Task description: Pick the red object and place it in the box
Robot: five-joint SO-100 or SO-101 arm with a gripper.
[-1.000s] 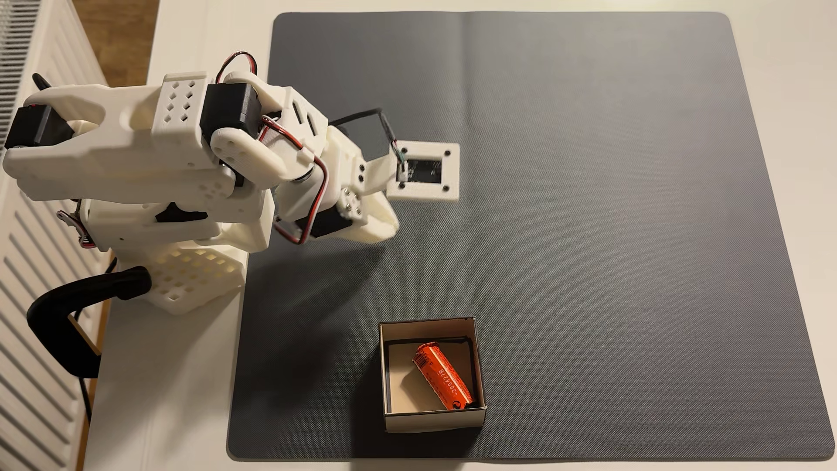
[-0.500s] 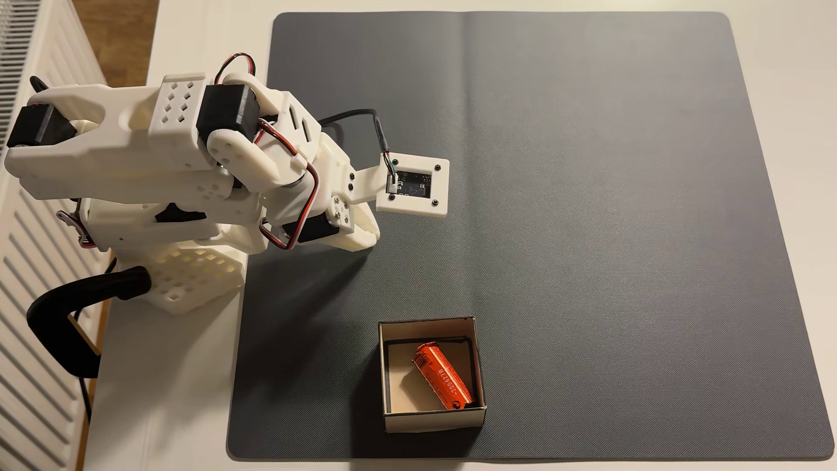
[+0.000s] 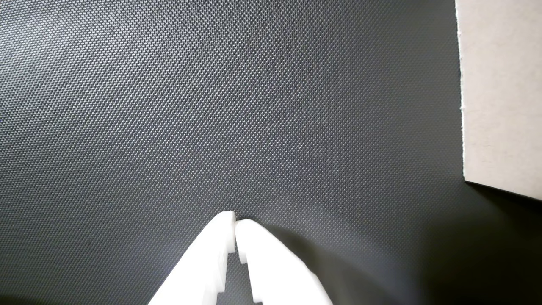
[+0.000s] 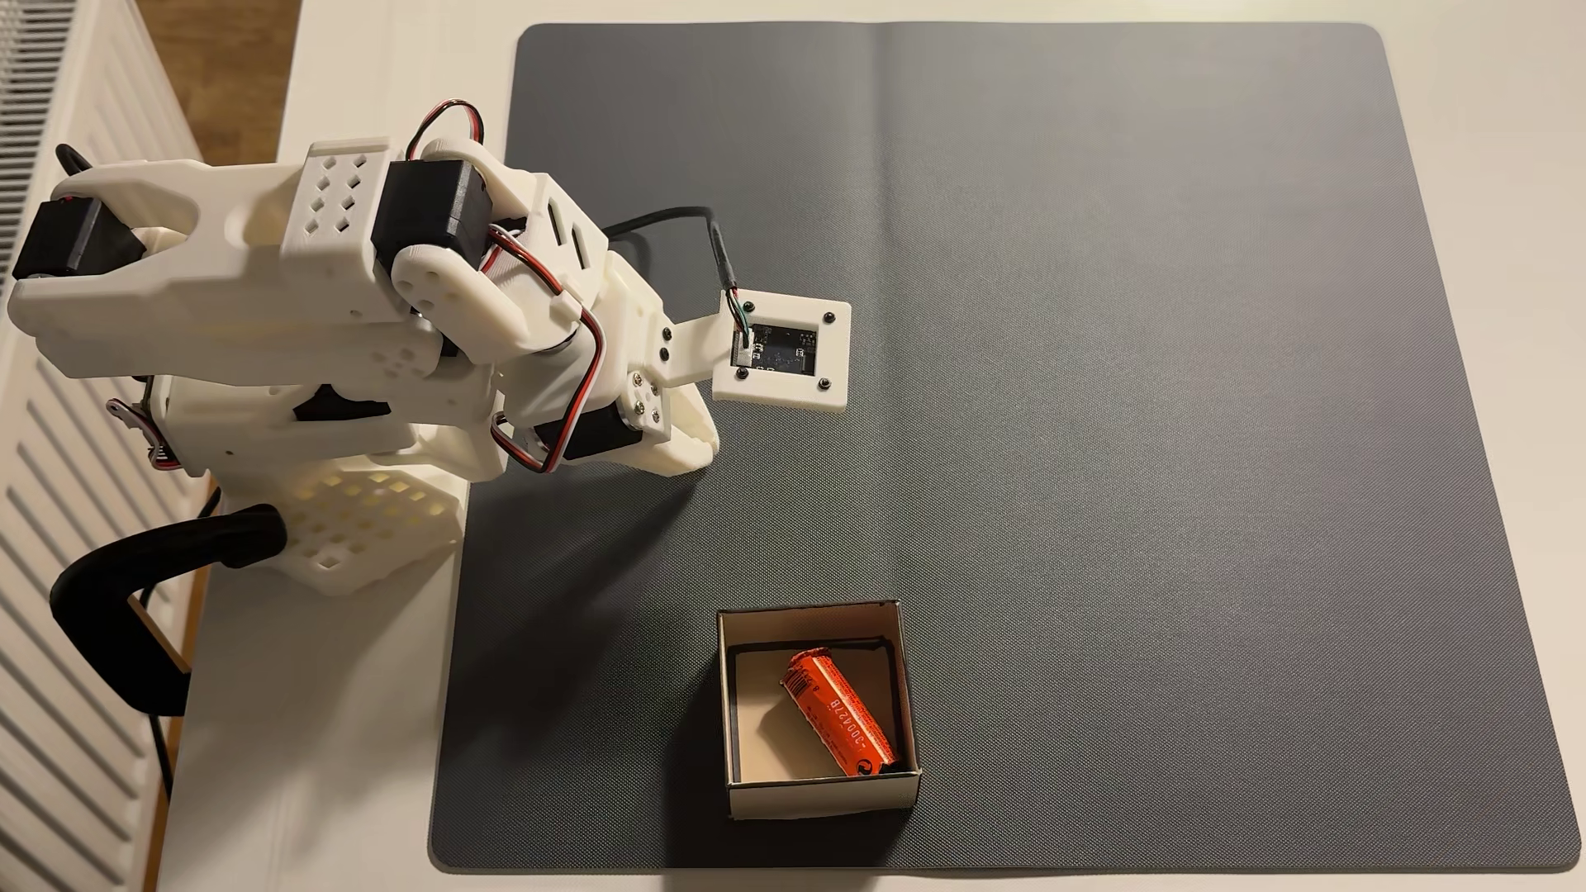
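The red object, an orange-red cylinder with dark print, lies slanted inside the box, a small open-top cardboard box near the front edge of the mat in the fixed view. My gripper hangs folded close to the arm's base, well behind and to the left of the box. Seen from the wrist, the gripper is shut with its white fingertips touching and nothing between them, above bare mat. A pale outer wall of the box shows at the right edge of that view.
A dark grey textured mat covers most of the white table. The arm's base and a black clamp sit at the table's left edge, beside a white radiator. The wrist camera housing juts out over the mat.
Since a second ago the wrist has drawn back to the left and turned slightly. Over the last half second nothing has moved. The red object stays in the box.
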